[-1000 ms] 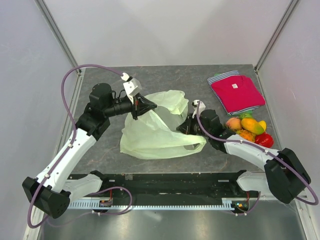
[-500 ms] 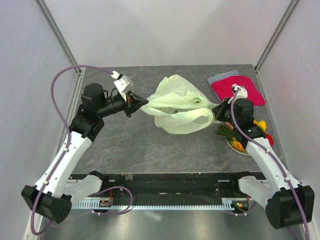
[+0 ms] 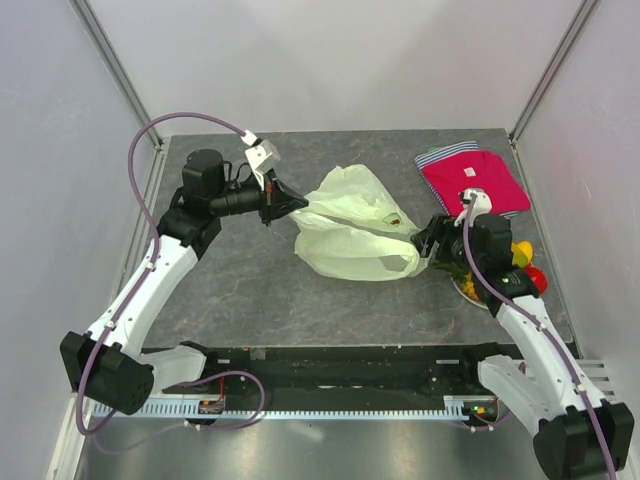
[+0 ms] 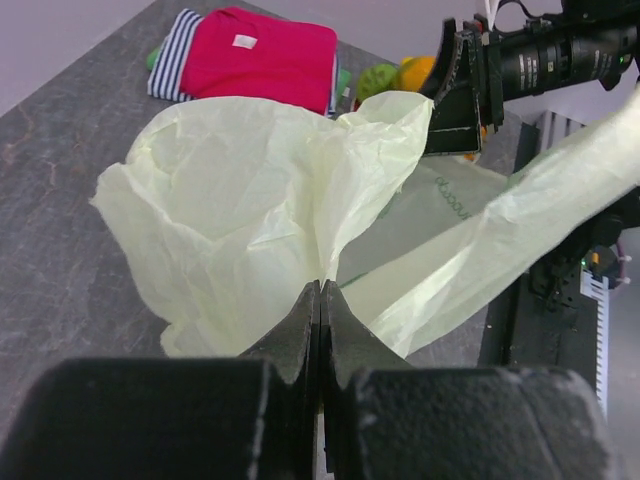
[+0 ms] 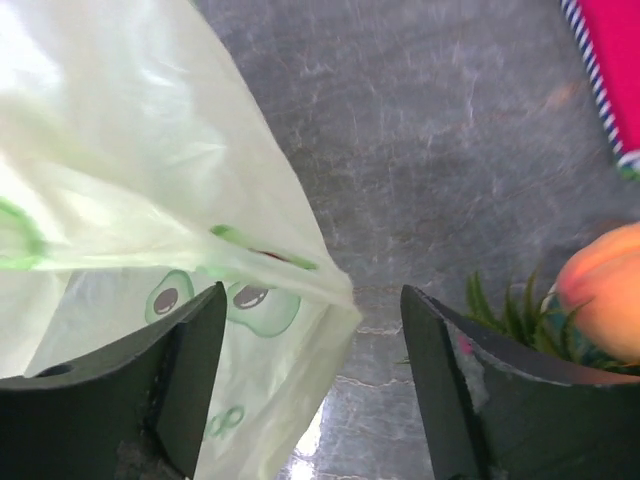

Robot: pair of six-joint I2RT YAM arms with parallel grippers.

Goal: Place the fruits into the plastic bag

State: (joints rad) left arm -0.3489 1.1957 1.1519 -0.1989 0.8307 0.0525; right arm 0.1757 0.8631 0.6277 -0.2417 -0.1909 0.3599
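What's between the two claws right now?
The plastic bag, running from the left claw, shut on it, to the open right claw; top view shows it.

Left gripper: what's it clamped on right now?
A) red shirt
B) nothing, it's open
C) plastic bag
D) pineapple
C: in the left wrist view the left gripper has its fingers pressed together on a fold of the pale-green plastic bag, while the red shirt lies well beyond it, untouched.
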